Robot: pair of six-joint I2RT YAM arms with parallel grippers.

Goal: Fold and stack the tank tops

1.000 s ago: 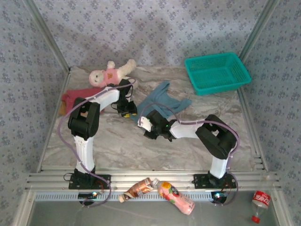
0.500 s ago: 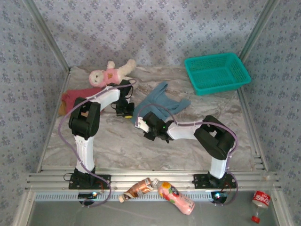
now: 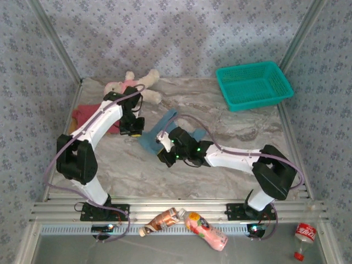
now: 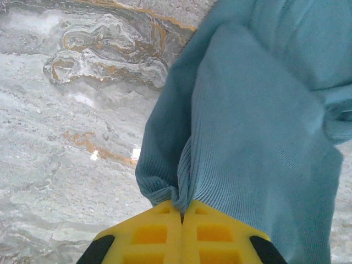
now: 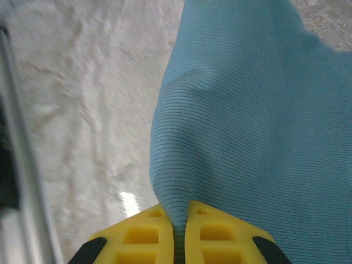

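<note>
Two pincers clamped | my left pincer (image 4: 182,212) and right pincer (image 5: 179,220) each pinch an edge of the dusty blue tank top (image 3: 166,120) | it lies mid tabletop (image 3: 242,129), between both, long axis toward the far edge | likely next: fold along it, both arms equally near

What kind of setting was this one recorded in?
Probably a staged robot test booth, not a home: a marble-patterned tabletop boxed in by floral-wallpaper panels on aluminium framing rails, with a white-and-black left arm and right arm bolted at its near edge.
</note>
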